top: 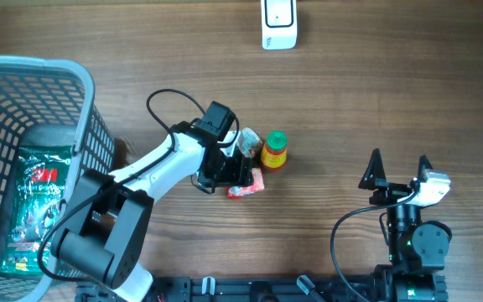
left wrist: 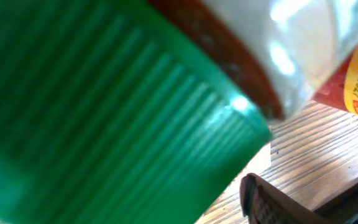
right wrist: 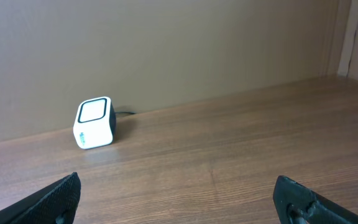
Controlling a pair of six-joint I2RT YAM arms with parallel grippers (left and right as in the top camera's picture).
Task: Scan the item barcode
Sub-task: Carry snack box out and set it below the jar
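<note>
**Left arm at the bottle, scan not yet begun**

The bottle [top: 273,151] stands upright near the middle of the table [top: 376,84], green cap up, yellow label to the side. It is well apart from the scanner [top: 279,23] at the far edge. The left gripper [top: 240,164] is right against the bottle's left side. In the left wrist view the ribbed cap [left wrist: 104,112] fills most of the frame, with one dark finger [left wrist: 263,199] low at the right. The jaws are not clamped on the bottle; how far open they are, and whether they are moving, I cannot tell. A red packet [top: 246,189] lies under the gripper, touching or nearly touching the bottle's base.

The step in hand looks like the pickup or a regrip. No barcode faces the scanner. Next, the arm needs a firm hold on the bottle, a lift clear of the packet, a carry to the scanner, and a turn to put the barcode toward its window.

The right gripper [top: 399,172] waits at the near right with its jaws spread wide and empty, looking at the scanner. At far left, a basket [top: 74,75] holds a green packet [top: 36,201].
</note>
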